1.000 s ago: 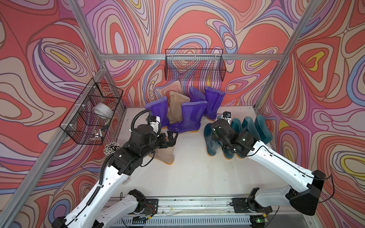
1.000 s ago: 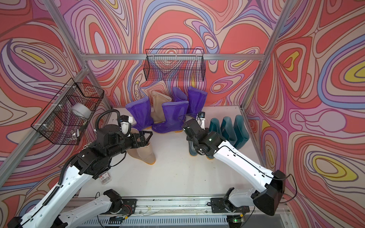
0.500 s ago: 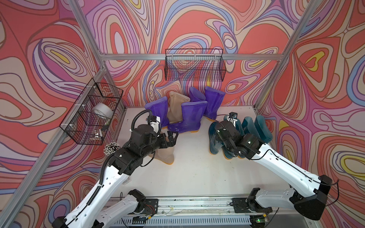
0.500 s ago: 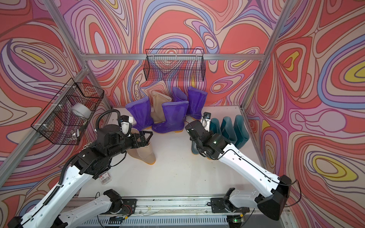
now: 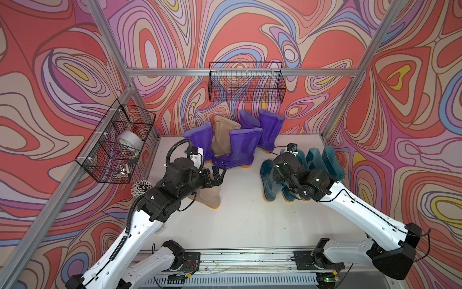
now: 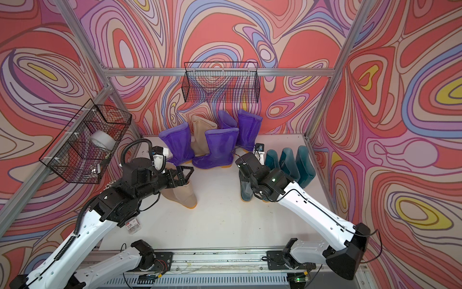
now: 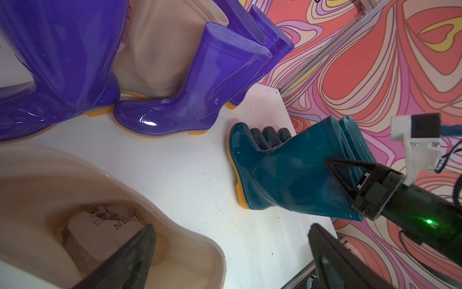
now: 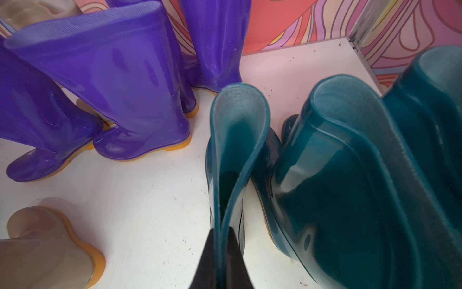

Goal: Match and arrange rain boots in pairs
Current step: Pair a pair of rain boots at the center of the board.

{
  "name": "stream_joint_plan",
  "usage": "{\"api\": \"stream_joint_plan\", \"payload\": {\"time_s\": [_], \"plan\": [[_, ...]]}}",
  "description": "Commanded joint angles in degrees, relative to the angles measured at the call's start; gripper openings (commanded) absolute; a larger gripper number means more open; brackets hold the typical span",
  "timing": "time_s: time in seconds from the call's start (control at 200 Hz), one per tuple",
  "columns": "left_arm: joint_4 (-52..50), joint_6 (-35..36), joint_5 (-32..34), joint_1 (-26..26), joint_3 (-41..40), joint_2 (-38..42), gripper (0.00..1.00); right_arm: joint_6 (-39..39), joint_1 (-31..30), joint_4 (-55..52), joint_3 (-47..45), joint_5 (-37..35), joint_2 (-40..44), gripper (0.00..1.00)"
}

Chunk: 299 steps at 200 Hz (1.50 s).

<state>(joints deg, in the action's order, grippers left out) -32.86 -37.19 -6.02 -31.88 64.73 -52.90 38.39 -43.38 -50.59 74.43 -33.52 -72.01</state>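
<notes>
**Jaws spread wide**

The left gripper (image 7: 231,227) holds its jaws far apart, one over the paper-stuffed mouth of a glossy beige rubber boot (image 7: 62,180). Across the white table (image 7: 175,175), the right gripper (image 7: 335,165) pinches a dark teal rubber boot (image 7: 287,175). Translucent purple rubber boots (image 7: 195,82) stand beyond.

Red-and-purple swirl-patterned walls (image 5: 250,30) enclosed a white floor (image 5: 237,225). A back wire basket (image 5: 246,82) and a side basket (image 5: 100,160) hung from aluminium rails (image 5: 175,72).
</notes>
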Motion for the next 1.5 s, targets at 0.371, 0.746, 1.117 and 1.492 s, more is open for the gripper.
{"api": "stream_joint_plan", "payload": {"time_s": [0.371,0.746,1.117,1.492], "plan": [[0.0,-0.6,0.0,0.3,-0.1,0.6,0.98,-7.0,10.3,-0.2,2.0,0.8,0.6,0.00],[0.4,-0.6,0.0,0.2,-0.7,0.2,0.98,-7.9,10.7,0.4,0.6,8.7,-2.7,0.06],[-2.2,1.5,2.7,0.2,2.1,-0.3,0.99,-9.3,10.7,4.2,7.5,18.9,-3.9,0.53],[-9.9,4.0,10.4,0.2,13.0,-3.6,0.99,-15.2,10.3,11.7,15.4,21.8,-5.5,0.63]]}}
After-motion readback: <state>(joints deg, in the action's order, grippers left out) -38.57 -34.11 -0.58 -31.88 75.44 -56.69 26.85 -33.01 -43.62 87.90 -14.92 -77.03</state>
